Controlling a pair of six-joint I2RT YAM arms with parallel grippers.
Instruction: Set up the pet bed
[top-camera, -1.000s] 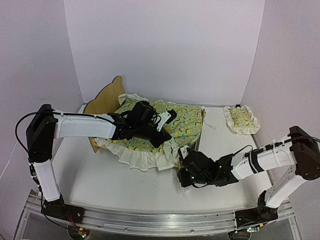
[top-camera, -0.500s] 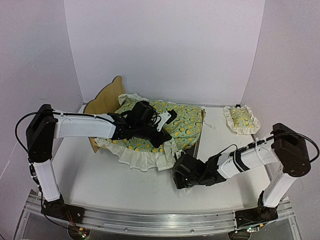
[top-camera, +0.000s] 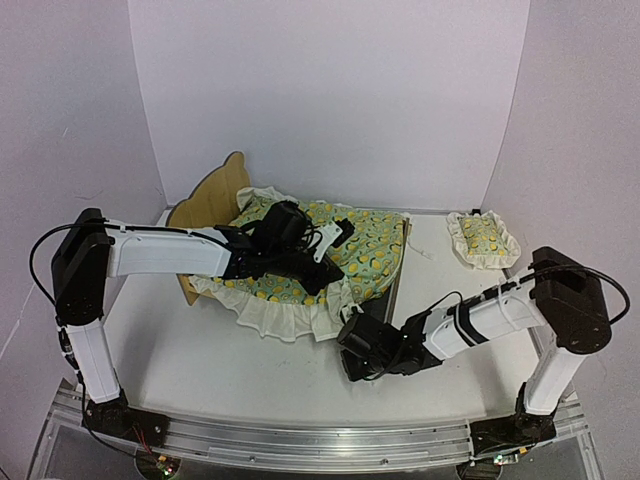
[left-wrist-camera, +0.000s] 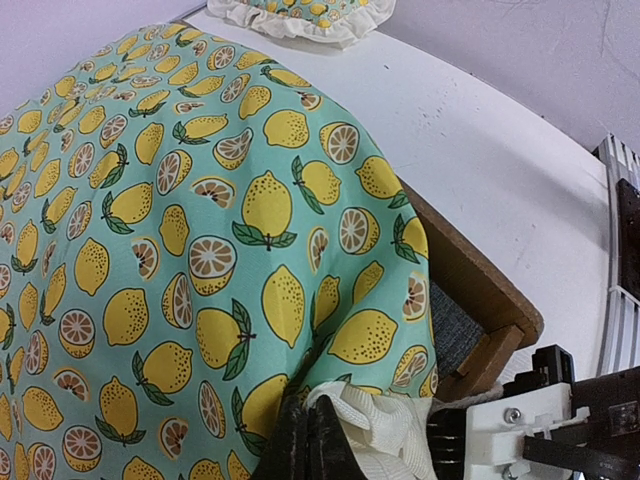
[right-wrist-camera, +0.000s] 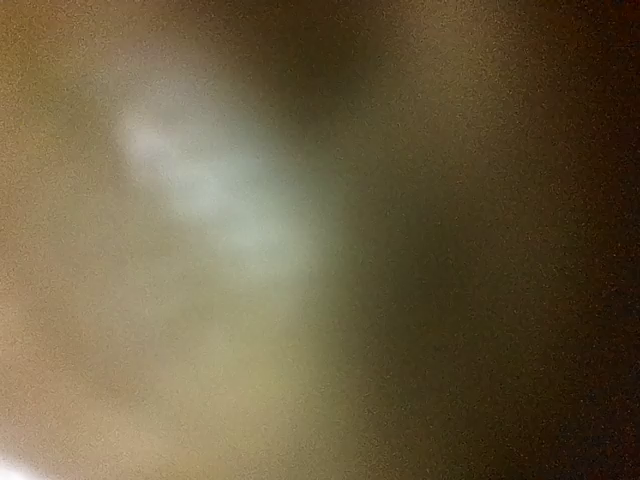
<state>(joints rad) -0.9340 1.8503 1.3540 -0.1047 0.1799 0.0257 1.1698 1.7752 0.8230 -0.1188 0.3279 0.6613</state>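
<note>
Robot arms spread a lemon blanket (left-wrist-camera: 200, 200) over a pet bed (top-camera: 210, 200).
Left gripper (left-wrist-camera: 308, 445) pinches the blanket atop the bed, likely to smooth it; right gripper (top-camera: 350, 328) reaches the bed's foot corner, grip unclear.

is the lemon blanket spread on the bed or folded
Spread: the blanket drapes over the pet bed, its ruffle hanging past the near rail.
</note>
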